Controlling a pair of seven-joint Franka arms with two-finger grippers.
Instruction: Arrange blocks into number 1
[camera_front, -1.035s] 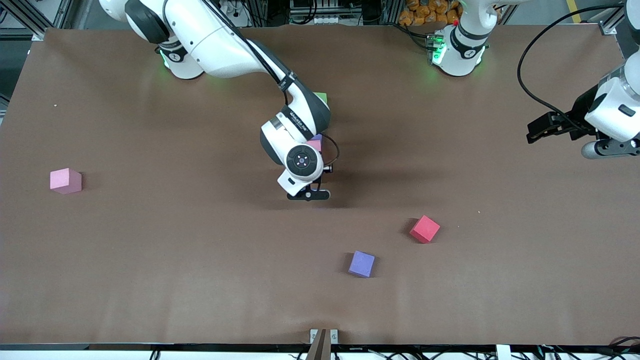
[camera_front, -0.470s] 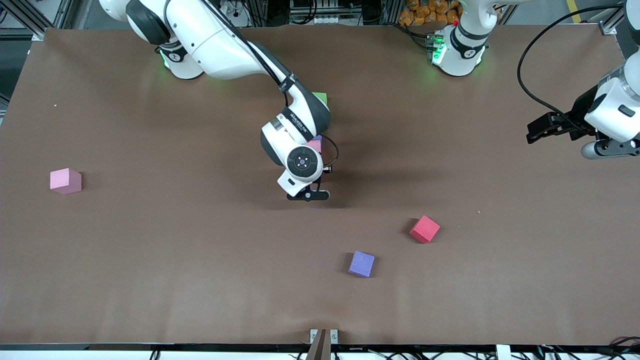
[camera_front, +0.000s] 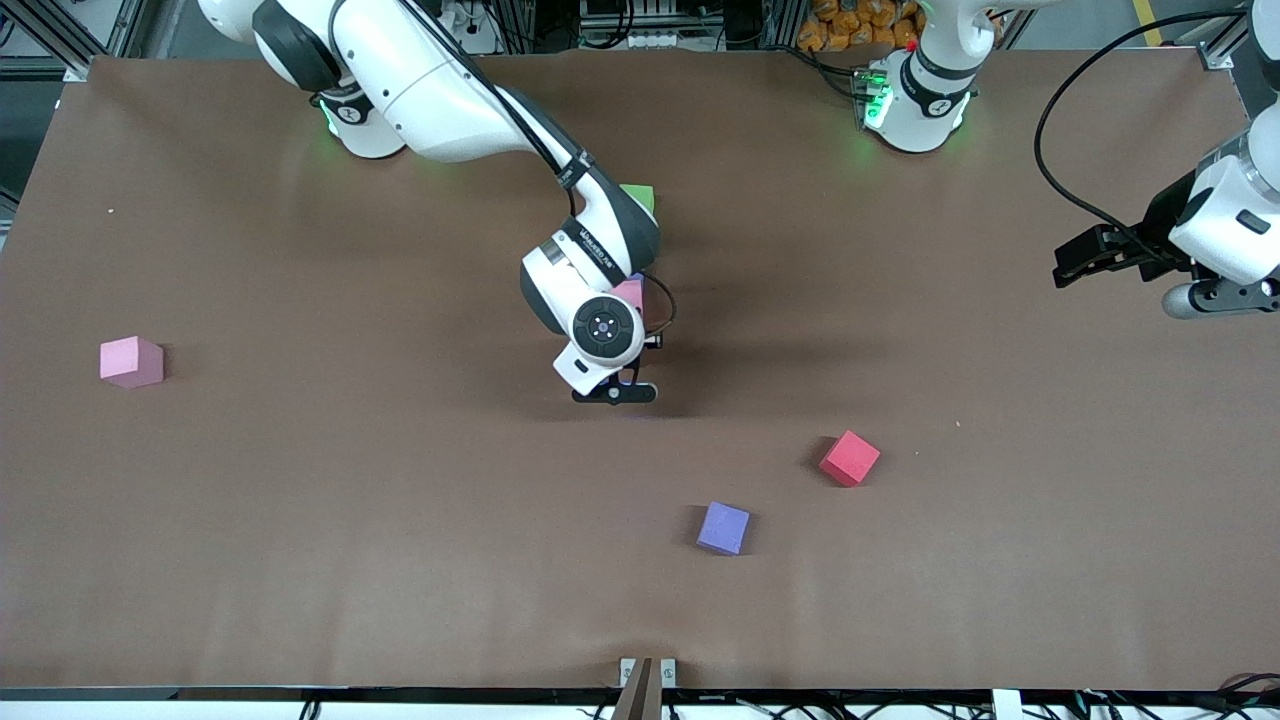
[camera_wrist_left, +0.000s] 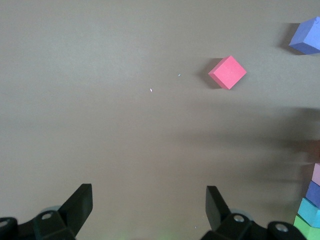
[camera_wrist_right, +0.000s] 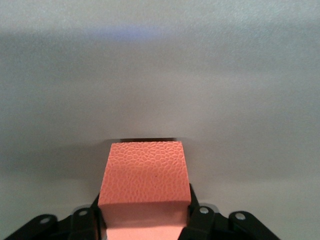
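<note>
Orange block gripped in right claw, fingers shut against two facing sides, pebbled top face level and square to the fingers, low over bare brown bench near its middle. No long axis on a cube; edges lined up with the claw.

Row of blocks running away from the front camera, mostly hidden under the right arm's wrist: pink block nearest, a sliver of dark purple block next, green block at the end nearest the bases. In the left wrist view, the same row seen at the frame edge: pink, dark purple, light blue block, green, touching one another in a line.

Right arm reaching from its base to mid-bench, elbow bent, wrist turned straight down, claw just on the camera side of the row.

Left arm waiting, raised at its own end of the bench, left claw with fingers spread wide, holding nothing.

Loose on the bench: second pink cube toward the right arm's end, red cube, lavender cube nearer the front camera.
</note>
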